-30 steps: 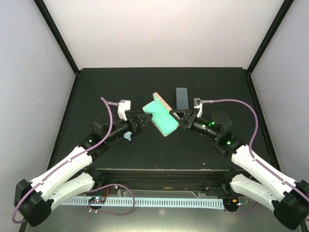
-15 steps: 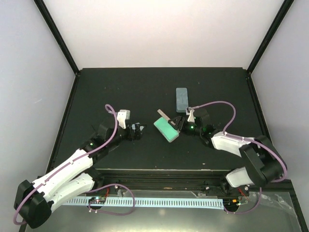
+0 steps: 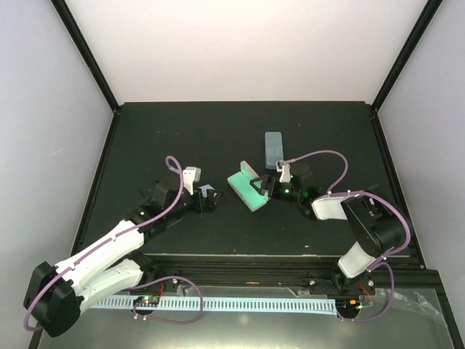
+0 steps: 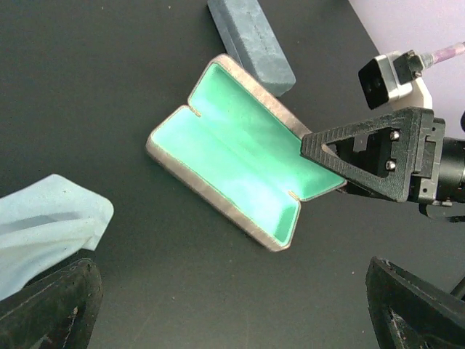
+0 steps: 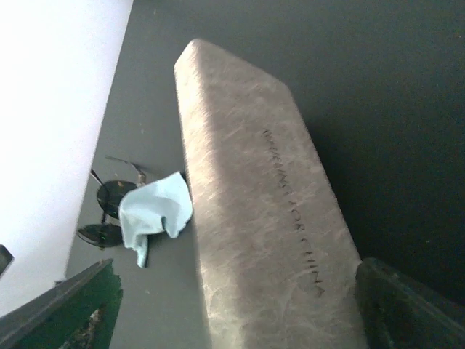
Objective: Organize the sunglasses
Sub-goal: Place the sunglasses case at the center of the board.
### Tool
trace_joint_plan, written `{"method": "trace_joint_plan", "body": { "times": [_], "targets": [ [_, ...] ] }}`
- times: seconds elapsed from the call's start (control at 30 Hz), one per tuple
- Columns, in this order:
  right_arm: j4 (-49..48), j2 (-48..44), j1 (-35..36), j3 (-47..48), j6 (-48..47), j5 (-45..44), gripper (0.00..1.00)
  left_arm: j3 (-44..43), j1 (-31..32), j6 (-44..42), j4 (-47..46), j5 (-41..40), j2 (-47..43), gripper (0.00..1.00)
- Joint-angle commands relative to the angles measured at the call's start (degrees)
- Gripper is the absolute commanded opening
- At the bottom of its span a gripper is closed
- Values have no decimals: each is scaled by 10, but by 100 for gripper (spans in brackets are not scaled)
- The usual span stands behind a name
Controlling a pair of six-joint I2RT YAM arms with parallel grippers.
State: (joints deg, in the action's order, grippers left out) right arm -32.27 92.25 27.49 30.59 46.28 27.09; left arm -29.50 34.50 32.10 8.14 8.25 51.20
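A black pair of sunglasses (image 5: 107, 212) lies on the table, partly under a light blue cloth (image 5: 152, 207). The pink-maroon pair is out of view. An open beige case with green lining (image 3: 248, 190) lies mid-table, also in the left wrist view (image 4: 232, 178). My right gripper (image 3: 269, 187) is at its right end. In the right wrist view the case's beige outside (image 5: 261, 218) runs between the wide jaws of my right gripper (image 5: 236, 298), with a gap on the left side. My left gripper (image 3: 205, 201) is open and empty beside the cloth (image 3: 208, 192), left of the case.
A shut blue-grey case (image 3: 273, 149) lies behind the open case, and shows in the left wrist view (image 4: 251, 36). The cloth (image 4: 43, 233) is at the left of that view. Black posts and white walls enclose the dark table (image 3: 145, 138).
The open case, held up by my right gripper a second ago, now rests lower on the table. My left gripper has moved down, still open. My right arm has folded in.
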Motion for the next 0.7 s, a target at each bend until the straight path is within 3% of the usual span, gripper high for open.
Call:
{"method": "trace_joint_plan", "body": {
  "times": [0.0,0.33,0.53,0.67],
  "targets": [
    [-10,2,-4,3,-37,6,92,-16,-5,-16,9,21,13,99],
    [59,-60,-3,11,-76,-2,94,-20,-4,-21,12,15,17,99],
    [67,-83,-2,17,-52,67,93,-25,-4,-23,19,6,14,99],
    [143,-142,22,30,-73,0,92,-31,-4,-16,44,-31,0,99]
  ]
}}
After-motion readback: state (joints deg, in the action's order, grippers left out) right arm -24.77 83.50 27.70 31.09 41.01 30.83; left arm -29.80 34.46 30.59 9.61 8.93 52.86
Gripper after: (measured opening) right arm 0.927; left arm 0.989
